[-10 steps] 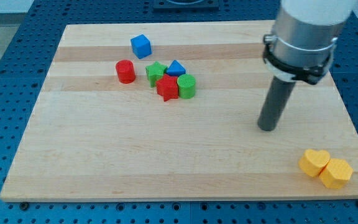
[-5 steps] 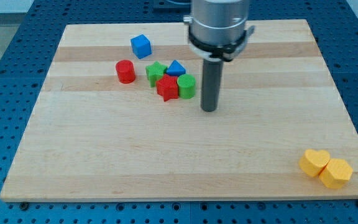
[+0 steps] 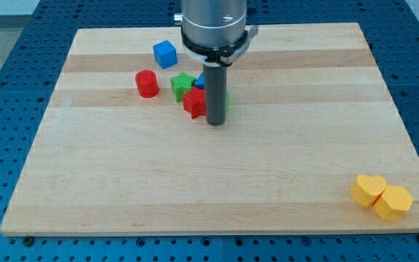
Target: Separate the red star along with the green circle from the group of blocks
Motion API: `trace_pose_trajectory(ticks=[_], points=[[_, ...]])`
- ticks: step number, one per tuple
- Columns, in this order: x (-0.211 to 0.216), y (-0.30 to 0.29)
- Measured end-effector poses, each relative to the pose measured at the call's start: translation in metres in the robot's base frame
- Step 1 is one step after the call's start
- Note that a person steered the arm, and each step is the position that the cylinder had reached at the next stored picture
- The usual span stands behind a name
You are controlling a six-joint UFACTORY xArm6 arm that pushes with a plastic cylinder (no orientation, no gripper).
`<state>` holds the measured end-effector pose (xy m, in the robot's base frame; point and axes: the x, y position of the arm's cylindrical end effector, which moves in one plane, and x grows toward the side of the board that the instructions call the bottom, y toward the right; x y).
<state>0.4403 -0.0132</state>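
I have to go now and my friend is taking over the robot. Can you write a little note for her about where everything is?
My tip is down on the wooden board, just below the green circle, which the rod mostly hides.
The red star sits left of the tip, touching the green star. The blue triangle is half hidden behind the rod.
The red cylinder and blue cube sit apart, up and left. Two yellow blocks sit at the bottom right.
Done: nothing separated yet.
Left: push the red star and green circle away from the cluster.

Housing: our wide grey cylinder with a black clamp ring.
Rod: dark, straight, down to my tip [image 3: 215,124].
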Motion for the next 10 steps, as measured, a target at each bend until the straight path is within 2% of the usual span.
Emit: trace_pose_trajectory(ticks=[2,4,6,7,8,9,10], points=[[0.016,-0.055],[0.001,-0.121],[0.001,-0.137],[-0.016,-0.163],[-0.049,-0.175],[-0.091,-0.170],[-0.116,-0.163]])
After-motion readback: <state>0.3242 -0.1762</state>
